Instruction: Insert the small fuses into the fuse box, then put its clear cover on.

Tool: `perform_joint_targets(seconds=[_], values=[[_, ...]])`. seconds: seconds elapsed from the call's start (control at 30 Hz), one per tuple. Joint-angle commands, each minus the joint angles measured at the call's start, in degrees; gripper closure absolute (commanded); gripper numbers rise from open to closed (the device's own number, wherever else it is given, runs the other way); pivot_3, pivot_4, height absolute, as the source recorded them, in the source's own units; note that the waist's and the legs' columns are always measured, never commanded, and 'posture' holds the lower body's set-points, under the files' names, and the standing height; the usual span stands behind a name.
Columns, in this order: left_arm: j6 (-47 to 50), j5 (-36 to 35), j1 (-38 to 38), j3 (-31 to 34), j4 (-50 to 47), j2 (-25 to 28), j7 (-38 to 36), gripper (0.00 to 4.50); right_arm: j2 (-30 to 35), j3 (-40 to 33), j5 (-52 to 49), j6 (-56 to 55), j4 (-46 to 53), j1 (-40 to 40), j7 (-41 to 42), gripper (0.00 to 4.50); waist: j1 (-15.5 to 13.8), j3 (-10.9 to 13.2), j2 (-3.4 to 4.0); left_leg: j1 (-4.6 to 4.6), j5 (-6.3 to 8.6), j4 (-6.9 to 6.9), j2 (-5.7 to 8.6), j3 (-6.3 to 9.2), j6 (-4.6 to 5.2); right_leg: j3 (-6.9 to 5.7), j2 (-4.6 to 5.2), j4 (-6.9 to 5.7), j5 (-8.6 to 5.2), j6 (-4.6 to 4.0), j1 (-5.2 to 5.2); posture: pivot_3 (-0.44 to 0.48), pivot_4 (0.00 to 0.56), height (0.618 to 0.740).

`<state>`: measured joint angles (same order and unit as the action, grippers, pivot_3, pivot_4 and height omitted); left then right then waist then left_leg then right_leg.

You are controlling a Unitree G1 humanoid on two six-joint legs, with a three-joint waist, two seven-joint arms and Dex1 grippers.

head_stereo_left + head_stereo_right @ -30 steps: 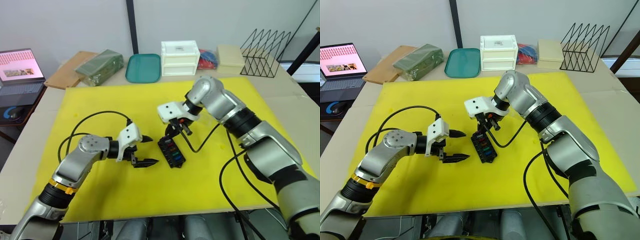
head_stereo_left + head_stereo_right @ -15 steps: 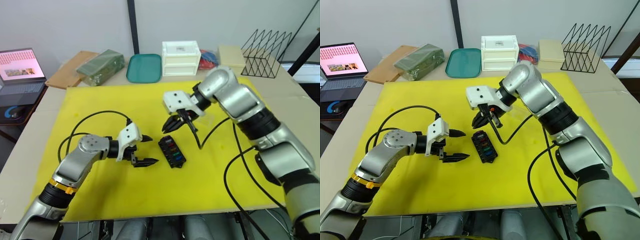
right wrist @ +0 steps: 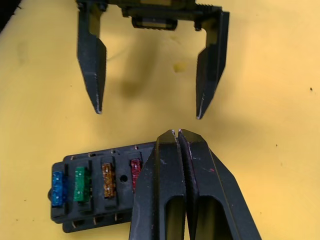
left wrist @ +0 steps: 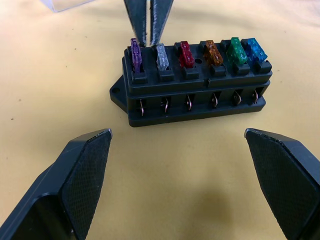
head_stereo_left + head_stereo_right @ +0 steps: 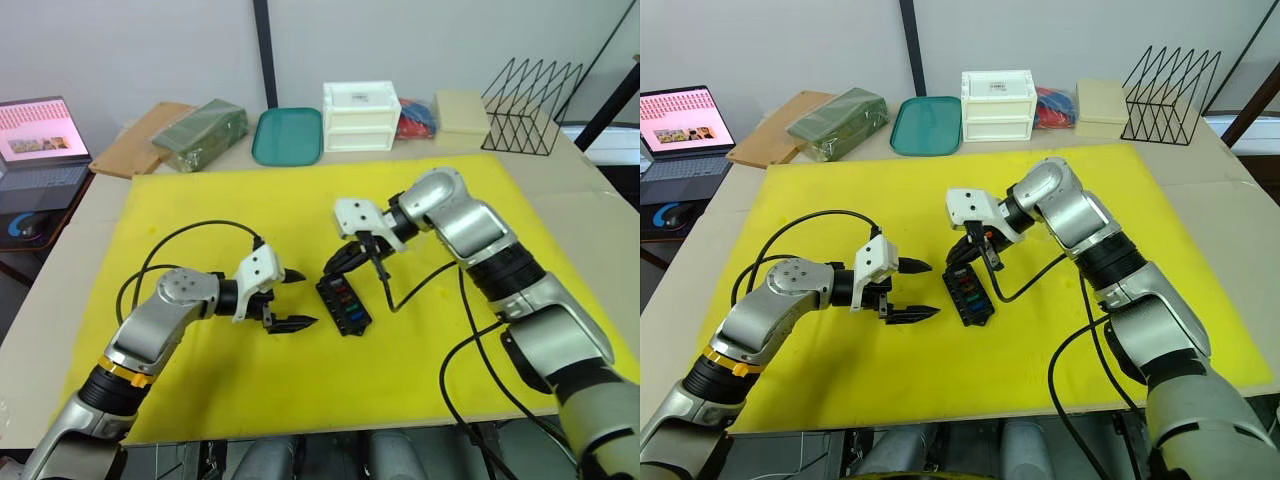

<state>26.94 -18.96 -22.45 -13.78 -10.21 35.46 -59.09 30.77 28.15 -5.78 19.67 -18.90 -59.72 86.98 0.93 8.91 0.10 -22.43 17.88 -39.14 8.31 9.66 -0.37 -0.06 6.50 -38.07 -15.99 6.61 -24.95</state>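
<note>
Your fuse box (image 4: pixel 192 90), a ribbed black plastic block, lies on the matte yellow mat (image 5: pixel 200 210) with six translucent fuses (image 4: pixel 186 53) seated in a row. Your right gripper (image 3: pixel 178 133), tapered fingers pressed together, hovers just above its purple-fuse end. Your left gripper (image 5: pixel 296 298) sits beside it, textured pads spread apart.

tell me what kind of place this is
Probably a robotics lab or test bench: a yellow mat as work surface, a laptop alongside, and a fuse box set between the two grippers.
</note>
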Motion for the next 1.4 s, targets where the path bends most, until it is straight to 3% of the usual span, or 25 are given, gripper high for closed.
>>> perform_joint_targets(seconds=[0.03, 0.47, 1.03, 1.23, 1.4], values=[[-0.39, -0.29, -0.28, 1.29, -1.54, 0.07, 0.06, 0.00, -0.53, -1.74, 0.66, -1.28, -1.67, -1.37, -0.14, 4.45, 0.04, 0.00, 0.00, 0.00, 0.00, 0.00, 0.00, 0.00, 0.00, 0.00, 0.00, 0.00, 0.00, 0.00, 0.00, 0.000, 0.150, 0.740], [-0.65, 0.02, -0.10, 1.08, -1.61, 0.10, 0.15, 0.00, -1.43, -0.51, 3.45, -3.67, -8.15, -0.77, 0.79, 4.45, 0.04, 0.00, 0.00, 0.00, 0.00, 0.00, 0.00, 0.00, 0.00, 0.00, 0.00, 0.00, 0.00, 0.00, 0.01, 0.000, 0.150, 0.740], [-0.33, -0.25, 0.19, 1.30, -2.02, 0.11, 0.24, 0.00, -2.72, -0.70, 5.61, -3.85, -9.38, -1.21, 2.13, 4.45, 0.03, -0.01, 0.00, 0.02, 0.00, -0.01, 0.00, 0.01, 0.00, 0.00, 0.00, 0.00, 0.00, 0.00, 0.04, 0.000, 0.150, 0.740], [2.36, -4.01, 0.86, 4.57, -4.20, 0.82, 0.06, 0.00, -0.73, -7.35, -0.37, 3.78, 1.07, -0.79, 1.61, 4.45, 0.06, 0.00, 0.00, 0.01, 0.00, 0.00, 0.00, 0.01, 0.00, 0.00, 0.00, 0.00, 0.00, 0.00, 0.00, 0.000, 0.150, 0.740], [5.35, -8.08, 1.79, 9.13, -6.89, 3.87, -1.20, 0.00, 6.18, -12.34, -3.91, 10.62, 15.46, 4.85, -0.16, 4.45, -0.29, 0.00, 0.00, -0.01, 0.00, -0.01, 0.00, 0.02, 0.00, 0.00, 0.01, 0.01, 0.00, 0.00, 0.02, 0.000, 0.150, 0.740]])
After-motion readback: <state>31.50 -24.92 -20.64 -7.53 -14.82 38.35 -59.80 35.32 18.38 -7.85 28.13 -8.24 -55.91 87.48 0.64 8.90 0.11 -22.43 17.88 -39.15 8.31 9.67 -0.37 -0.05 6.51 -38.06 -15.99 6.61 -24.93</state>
